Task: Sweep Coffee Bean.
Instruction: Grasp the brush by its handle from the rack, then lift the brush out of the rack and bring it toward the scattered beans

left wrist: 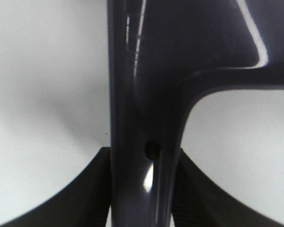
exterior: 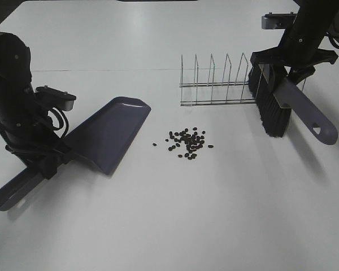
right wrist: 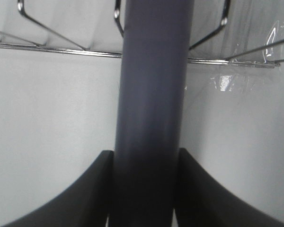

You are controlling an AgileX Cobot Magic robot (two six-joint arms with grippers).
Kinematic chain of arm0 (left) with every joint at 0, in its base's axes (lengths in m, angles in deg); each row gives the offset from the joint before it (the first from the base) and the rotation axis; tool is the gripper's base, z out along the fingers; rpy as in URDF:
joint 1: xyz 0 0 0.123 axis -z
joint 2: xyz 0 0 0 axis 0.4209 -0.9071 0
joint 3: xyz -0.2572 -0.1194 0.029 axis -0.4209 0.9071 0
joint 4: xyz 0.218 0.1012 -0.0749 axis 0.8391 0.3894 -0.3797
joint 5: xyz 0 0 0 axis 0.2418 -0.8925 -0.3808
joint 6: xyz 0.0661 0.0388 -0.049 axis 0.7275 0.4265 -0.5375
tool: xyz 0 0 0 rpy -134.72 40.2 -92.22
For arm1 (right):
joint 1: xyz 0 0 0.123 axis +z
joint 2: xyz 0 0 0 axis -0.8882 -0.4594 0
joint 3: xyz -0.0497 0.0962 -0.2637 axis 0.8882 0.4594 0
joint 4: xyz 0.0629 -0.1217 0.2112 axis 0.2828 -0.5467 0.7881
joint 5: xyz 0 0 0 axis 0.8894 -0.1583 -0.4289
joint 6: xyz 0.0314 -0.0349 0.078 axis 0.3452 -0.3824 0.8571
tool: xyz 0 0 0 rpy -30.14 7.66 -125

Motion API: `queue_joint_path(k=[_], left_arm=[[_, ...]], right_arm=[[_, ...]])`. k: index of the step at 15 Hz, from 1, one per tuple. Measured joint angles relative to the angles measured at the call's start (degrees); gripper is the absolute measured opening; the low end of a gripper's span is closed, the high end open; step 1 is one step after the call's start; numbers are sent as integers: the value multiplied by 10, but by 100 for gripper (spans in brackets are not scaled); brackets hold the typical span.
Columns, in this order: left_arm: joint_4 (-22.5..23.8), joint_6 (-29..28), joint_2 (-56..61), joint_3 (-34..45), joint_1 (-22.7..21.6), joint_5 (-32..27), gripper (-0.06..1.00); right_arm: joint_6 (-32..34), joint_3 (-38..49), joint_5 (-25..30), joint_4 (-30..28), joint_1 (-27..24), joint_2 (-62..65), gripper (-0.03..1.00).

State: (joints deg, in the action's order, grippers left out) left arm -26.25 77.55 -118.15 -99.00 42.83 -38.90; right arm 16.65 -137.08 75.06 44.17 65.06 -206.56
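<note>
A loose cluster of dark coffee beans [exterior: 187, 142] lies on the white table near the middle. To its left rests the grey-purple dustpan [exterior: 110, 132], mouth toward the back. My left gripper [exterior: 48, 164] is shut on the dustpan handle [left wrist: 142, 142], which fills the space between both fingers [left wrist: 92, 189]. At the right, a brush [exterior: 271, 110] with black bristles and a grey-purple handle [right wrist: 151, 104] leans at the end of a wire rack [exterior: 217, 84]. My right gripper [exterior: 291, 70] is shut on the brush handle, its fingers [right wrist: 92, 189] pressing both sides.
The wire rack [right wrist: 61, 47] stands just behind the beans and runs close to the brush. The table's front half lies below the beans. The left arm's dark body [exterior: 11, 96] stands at the left edge.
</note>
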Motion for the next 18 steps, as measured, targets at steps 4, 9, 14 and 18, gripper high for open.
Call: queue_joint_path(k=[4, 9, 14, 18], left_arm=[[4, 0, 0, 0, 0, 3, 31], [10, 0, 0, 0, 0, 5, 31], [40, 6, 0, 0, 0, 8, 31], [66, -6, 0, 0, 11, 25, 31]], right_arm=[[14, 0, 12, 0, 0, 14, 35], [15, 0, 28, -3, 1, 99, 35], [15, 0, 60, -5, 1, 160, 34], [20, 54, 59, 0, 1, 264, 34]])
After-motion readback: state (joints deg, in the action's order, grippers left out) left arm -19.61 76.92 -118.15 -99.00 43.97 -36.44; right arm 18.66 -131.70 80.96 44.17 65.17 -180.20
